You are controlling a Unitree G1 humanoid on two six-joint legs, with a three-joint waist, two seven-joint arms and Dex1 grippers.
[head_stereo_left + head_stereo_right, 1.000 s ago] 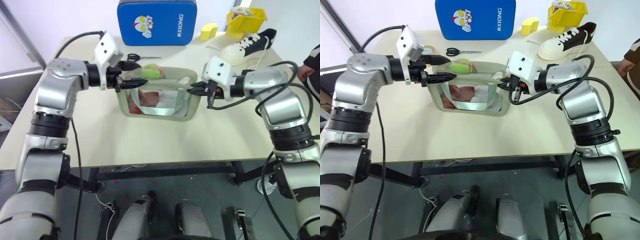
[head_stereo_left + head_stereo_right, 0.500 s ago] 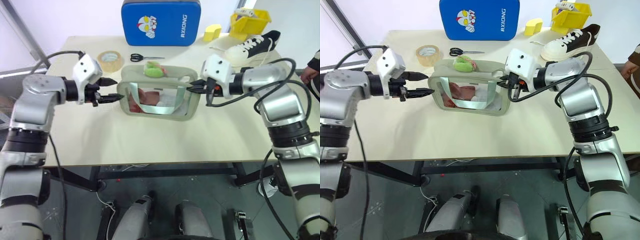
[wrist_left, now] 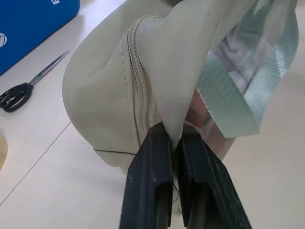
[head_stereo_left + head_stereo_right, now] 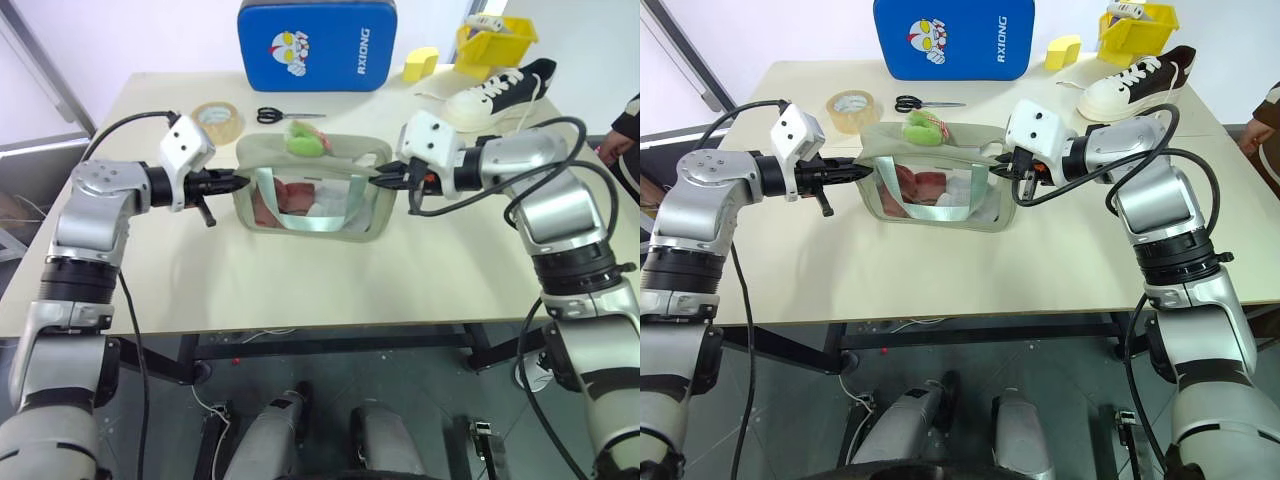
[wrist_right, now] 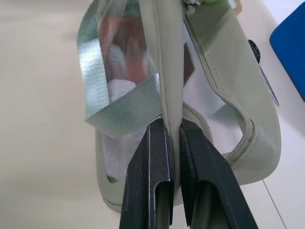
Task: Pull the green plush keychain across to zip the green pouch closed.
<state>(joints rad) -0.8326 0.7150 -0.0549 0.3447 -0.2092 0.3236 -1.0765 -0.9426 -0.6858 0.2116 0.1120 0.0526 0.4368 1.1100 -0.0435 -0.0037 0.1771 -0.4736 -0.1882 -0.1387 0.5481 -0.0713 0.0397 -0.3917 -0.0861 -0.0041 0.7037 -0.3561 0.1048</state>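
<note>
A: Pale beige surface; pale sage-green boxy fabric pouch centred, unzipped. Left claw and right claw each pinch an end.

B: Lime-green fuzzy plush keychain at twelve o'clock. Bracing step; next, regrasp it.

A blue padded case stands at the desk's twelve o'clock edge, scissors and a tape roll before it; at two o'clock, a yellow sponge, yellow bin and sneaker.

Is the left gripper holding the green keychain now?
No, the left gripper has its fingers pinched on an end fold of the pouch, while the keychain lies on top, apart.
</note>
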